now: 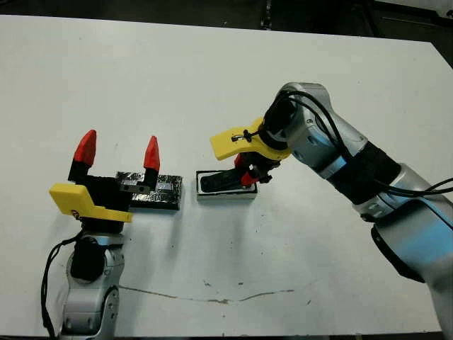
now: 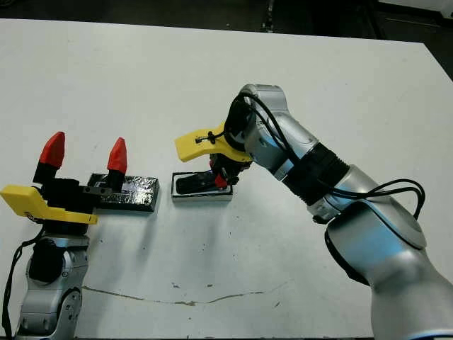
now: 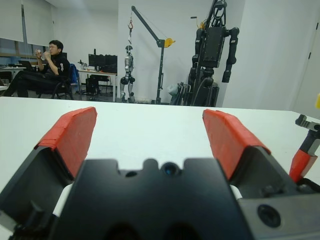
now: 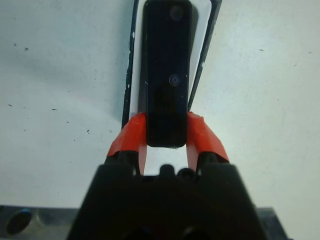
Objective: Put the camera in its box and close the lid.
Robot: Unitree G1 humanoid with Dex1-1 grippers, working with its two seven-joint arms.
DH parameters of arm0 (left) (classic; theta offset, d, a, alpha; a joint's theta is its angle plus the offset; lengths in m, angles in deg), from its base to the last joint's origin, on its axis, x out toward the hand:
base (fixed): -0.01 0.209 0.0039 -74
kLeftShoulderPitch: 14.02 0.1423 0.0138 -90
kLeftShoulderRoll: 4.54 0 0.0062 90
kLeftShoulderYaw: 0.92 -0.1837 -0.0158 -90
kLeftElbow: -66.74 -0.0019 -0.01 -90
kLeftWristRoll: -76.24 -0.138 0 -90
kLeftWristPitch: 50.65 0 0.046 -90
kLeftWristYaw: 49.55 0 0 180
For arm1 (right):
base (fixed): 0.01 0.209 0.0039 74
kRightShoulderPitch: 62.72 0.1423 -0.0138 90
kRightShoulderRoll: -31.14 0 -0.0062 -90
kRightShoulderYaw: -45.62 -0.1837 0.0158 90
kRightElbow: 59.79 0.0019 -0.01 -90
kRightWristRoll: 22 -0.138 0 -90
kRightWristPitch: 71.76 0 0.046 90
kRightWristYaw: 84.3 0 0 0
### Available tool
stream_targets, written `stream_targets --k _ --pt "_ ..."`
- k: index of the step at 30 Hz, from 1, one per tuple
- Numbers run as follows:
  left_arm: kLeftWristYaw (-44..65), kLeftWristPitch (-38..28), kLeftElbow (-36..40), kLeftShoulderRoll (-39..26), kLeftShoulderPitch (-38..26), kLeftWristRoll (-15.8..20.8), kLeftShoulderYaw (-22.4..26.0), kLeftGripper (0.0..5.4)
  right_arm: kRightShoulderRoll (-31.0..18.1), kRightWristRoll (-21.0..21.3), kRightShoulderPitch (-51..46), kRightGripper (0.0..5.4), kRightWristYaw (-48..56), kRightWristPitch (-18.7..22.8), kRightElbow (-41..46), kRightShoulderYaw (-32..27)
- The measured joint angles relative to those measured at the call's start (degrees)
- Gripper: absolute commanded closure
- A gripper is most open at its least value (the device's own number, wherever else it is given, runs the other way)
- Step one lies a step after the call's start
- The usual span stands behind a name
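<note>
While the right tool [image 4: 166, 136] was letting go of the camera [image 4: 167, 70] in the box [image 1: 226, 191], the lid [image 1: 161, 190] lay beside it. Its left tool [image 1: 118, 149] stood released.

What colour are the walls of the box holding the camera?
White walls on the box, seen best in the right eye view, with the black camera inside.

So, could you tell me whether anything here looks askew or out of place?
One thing stands out. The right pincer is letting go of the camera slightly askew in the box; the lid lies flat beside it.
</note>
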Motion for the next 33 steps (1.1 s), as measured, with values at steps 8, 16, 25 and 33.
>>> stream_targets --k 8,16,25,33 --pt "-0.08 -0.09 -0.03 0.01 0.08 -0.36 -0.02 0.0 0.61 -4.19 0.32 1.78 1.35 -16.53 -4.79 -1.53" --pt "-0.08 -0.1 -0.22 0.01 0.09 -0.3 -0.03 0.0 1.06 -5.11 1.71 0.61 1.8 -16.18 -5.08 -4.99" --pt "0.11 -0.13 -0.52 0.0 0.09 0.26 -0.02 0.0 -1.07 -5.52 2.11 0.04 0.67 -15.31 -4.48 -10.58" --pt "0.45 -0.4 -1.2 -0.01 0.06 0.75 0.03 0.0 -6.49 -8.31 2.67 0.04 -1.69 -10.5 -2.16 -19.15"
